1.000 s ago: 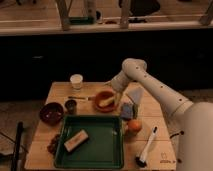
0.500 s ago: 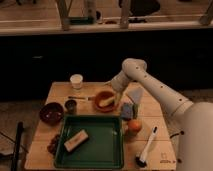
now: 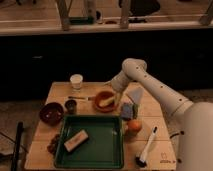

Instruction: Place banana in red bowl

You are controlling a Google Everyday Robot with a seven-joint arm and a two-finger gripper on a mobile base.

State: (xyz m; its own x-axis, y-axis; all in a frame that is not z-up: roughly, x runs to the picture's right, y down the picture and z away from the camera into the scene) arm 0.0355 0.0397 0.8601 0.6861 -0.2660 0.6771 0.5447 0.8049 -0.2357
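The red bowl (image 3: 98, 106) stands in the middle of the wooden table, just behind the green tray. The pale yellow banana (image 3: 106, 101) lies inside it, pointing toward the right rim. My gripper (image 3: 117, 94) hangs at the end of the white arm, right over the bowl's right rim and close to the banana's right end. I cannot tell whether it touches the banana.
A maroon-brown bowl (image 3: 51, 112) and a small dark cup (image 3: 71, 105) stand to the left, with a white cup (image 3: 76, 81) behind. The green tray (image 3: 100, 150) holds a tan sponge (image 3: 76, 140). An orange (image 3: 134, 126), a blue-grey packet (image 3: 130, 107) and a white brush (image 3: 147, 146) lie to the right.
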